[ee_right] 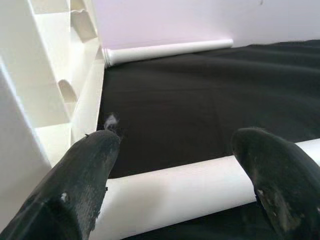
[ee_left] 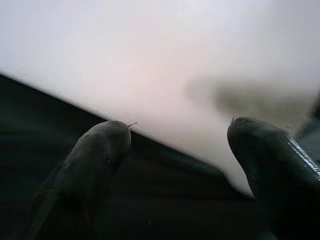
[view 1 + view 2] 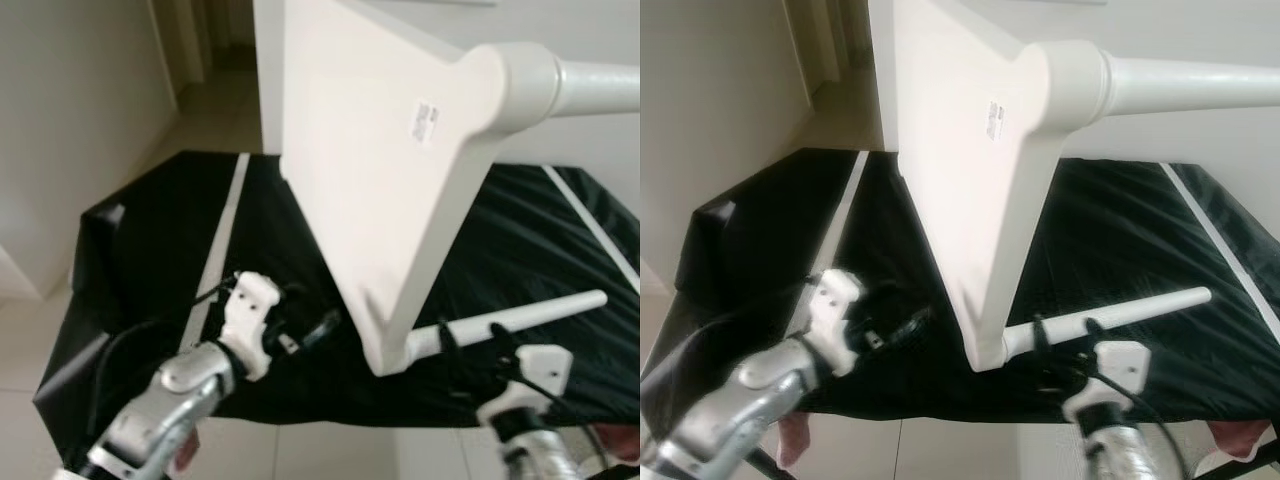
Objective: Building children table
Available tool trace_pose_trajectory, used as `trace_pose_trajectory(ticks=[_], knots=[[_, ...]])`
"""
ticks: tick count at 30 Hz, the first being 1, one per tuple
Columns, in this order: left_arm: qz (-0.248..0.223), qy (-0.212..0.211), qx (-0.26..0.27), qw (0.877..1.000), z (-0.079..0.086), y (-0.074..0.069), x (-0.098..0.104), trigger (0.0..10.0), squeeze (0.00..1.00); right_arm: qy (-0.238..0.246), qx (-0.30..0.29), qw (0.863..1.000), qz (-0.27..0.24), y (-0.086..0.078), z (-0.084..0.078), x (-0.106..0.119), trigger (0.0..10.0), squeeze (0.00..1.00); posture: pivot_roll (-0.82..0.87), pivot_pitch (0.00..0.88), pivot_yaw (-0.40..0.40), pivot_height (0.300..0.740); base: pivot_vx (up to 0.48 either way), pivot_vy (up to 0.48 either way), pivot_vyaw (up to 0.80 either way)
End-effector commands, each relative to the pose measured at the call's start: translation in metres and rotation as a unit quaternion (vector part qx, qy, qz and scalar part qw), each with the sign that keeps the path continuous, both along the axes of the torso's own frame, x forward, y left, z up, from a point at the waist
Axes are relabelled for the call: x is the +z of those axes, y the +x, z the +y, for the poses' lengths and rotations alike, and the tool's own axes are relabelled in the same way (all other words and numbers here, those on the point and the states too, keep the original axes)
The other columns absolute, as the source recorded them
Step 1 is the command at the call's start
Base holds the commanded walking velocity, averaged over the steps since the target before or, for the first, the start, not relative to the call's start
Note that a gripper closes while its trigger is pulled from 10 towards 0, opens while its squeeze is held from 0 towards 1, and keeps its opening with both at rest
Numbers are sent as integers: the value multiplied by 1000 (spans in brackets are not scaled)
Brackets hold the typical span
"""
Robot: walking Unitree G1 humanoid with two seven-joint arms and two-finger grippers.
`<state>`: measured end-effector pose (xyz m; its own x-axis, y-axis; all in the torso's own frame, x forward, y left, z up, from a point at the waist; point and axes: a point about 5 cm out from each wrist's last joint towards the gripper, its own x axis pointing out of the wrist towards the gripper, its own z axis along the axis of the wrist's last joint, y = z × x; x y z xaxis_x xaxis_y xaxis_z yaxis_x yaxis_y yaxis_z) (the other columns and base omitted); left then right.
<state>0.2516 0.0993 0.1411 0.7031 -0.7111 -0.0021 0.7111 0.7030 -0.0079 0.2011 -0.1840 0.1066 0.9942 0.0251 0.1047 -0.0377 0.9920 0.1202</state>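
A white tabletop (image 3: pixel 380 180) is standing tipped up on its edge on a black cloth (image 3: pixel 150 250) that is covering a low surface, with pale floor tiles (image 3: pixel 30 350) showing around it. Three white legs are sticking out of the tabletop's corners toward the robot's right: an upper leg (image 3: pixel 590 85) high in the air, a lower leg (image 3: pixel 520 318) running just above the cloth, and a third leg at the far lower corner. The left gripper (image 3: pixel 310 335) is reaching in beside the tabletop's lower edge; in the left wrist view its fingers (image 2: pixel 95 160) are standing apart, with nothing between them, close to the white panel. The right gripper (image 1: pixel 175 175) is sitting at the lower leg, near where it is joining the tabletop; its fingers (image 1: pixel 80 175) are spread wide with the leg lying across the gap between them, and whether they are touching it cannot be told. A small label (image 3: pixel 424 120) is showing on the tabletop near the upper corner.
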Motion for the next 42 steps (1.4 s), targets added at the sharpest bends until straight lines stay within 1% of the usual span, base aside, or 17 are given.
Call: trace_pose_trajectory(ticks=[1, 2, 4, 7, 10, 16, 20, 22, 23, 24, 26, 30, 34, 35, 39, 40, 42], knots=[[-5, 16, 54, 998, 4, 7, -8, 10000, 0, 12, -16, 1000, 11, 4, 0, -4, 10000, 0, 65, 0, -30, 740, 0, 0, 0], [-5, 16, 54, 998, 4, 7, -8, 10000, 0, 12, -16, 1000, 11, 4, 0, -4, 10000, 0, 65, 0, -30, 740, 0, 0, 0], [-9, 17, 83, 996, 5, 12, -10, 10000, 0, 14, -18, 1000, 9, 8, 4, -3, 10000, 0, 66, 0, -31, 740, 0, 0, 0], [-11, 14, 93, 995, 5, 14, -10, 10000, 0, 13, -18, 1000, 9, 9, 5, -3, 10000, 0, 67, 0, -32, 740, 0, 0, 0], [1, 0, 141, 990, 8, 23, -12, 10000, 0, 6, -57, 998, 13, 14, 2, -2, 10000, 0, 69, 0, -34, 740, 0, 0, 0], [-10, 14, 156, 988, 7, 25, -14, 10000, 0, 2, -70, 997, 26, 17, 4, -3, 10000, 0, 67, 0, -33, 740, 0, 0, 0], [-6, -14, 130, 991, 5, 24, -9, 10000, 0, -6, -35, 999, 39, 18, 12, -6, 10000, 0, 73, 0, -37, 740, 0, 0, 0], [-10, -18, 123, 992, 5, 24, -7, 10000, 0, -8, -30, 999, 42, 18, 13, -6, 10000, 0, 74, 0, -38, 740, 0, 0, 0], [-19, -30, 121, 992, 8, 24, 1, 10000, 0, -5, 0, 999, 51, 18, 19, -9, 10000, 0, 79, 0, -40, 740, 0, 0, 0], [-19, -30, 121, 992, 8, 24, 1, 10000, 0, -5, 0, 999, 51, 18, 19, -9, 10000, 0, 79, 0, -40, 740, 0, 0, 0], [-30, -36, 106, 993, 10, 23, 8, 10000, 0, -8, 28, 998, 56, 20, 26, -10, 10000, 0, 83, 0, -43, 740, 0, 0, 0], [-57, -7, 80, 995, 15, 20, 18, 10000, 0, 2, 72, 995, 70, 23, 37, -12, 10000, 0, 96, 0, -51, 740, 0, 0, 0], [-53, -11, 61, 997, 18, 18, 23, 10000, 0, -3, 98, 993, 73, 24, 42, -13, 10000, 0, 101, 0, -54, 740, 0, 0, 0], [-48, 8, 30, 998, 20, 14, 24, 10000, 0, -1, 117, 990, 75, 27, 47, -13, 10000, 0, 113, 0, -64, 740, 0, 0, 0], [-48, 30, 0, 998, 22, 9, 24, 10000, 0, 2, 132, 988, 76, 30, 51, -12, 10000, 0, 118, 0, -66, 740, 0, 0, 0], [-45, 45, -15, 998, 24, 5, 24, 10000, 0, 2, 144, 987, 75, 32, 54, -11, 10000, 0, 124, 0, -71, 740, 0, 0, 0], [-35, 52, -30, 998, 28, 2, 24, 10000, 0, 3, 158, 985, 75, 34, 58, -10, 10000, 0, 128, 0, -74, 740, 0, 0, 0]])
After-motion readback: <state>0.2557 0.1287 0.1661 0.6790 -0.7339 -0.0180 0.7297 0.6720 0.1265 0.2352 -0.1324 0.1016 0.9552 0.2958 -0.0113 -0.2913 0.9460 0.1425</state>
